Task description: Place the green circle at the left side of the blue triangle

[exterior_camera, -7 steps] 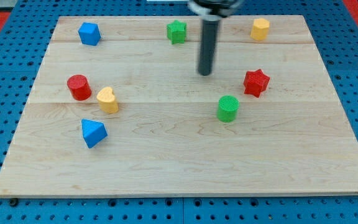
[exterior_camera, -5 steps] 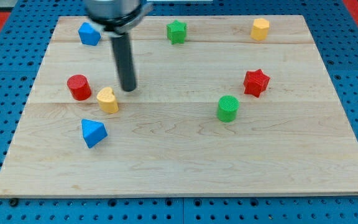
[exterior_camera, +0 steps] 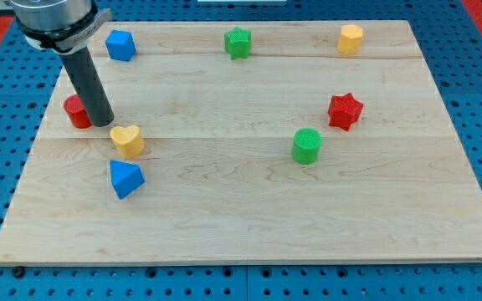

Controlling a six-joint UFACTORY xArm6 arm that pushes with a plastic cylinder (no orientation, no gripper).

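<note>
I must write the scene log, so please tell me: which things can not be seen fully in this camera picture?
- Red cylinder: its right part is hidden behind my rod, camera view.
- My tip: whether it touches the red cylinder cannot be told.
- Arm above the rod: cut off by the view's top.

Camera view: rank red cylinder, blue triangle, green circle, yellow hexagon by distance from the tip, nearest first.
From my tip:
1. Red cylinder, touching or nearly so at the tip's left.
2. Blue triangle, below, slightly right.
3. Green circle, right of centre.
4. Yellow hexagon, top right.
</note>
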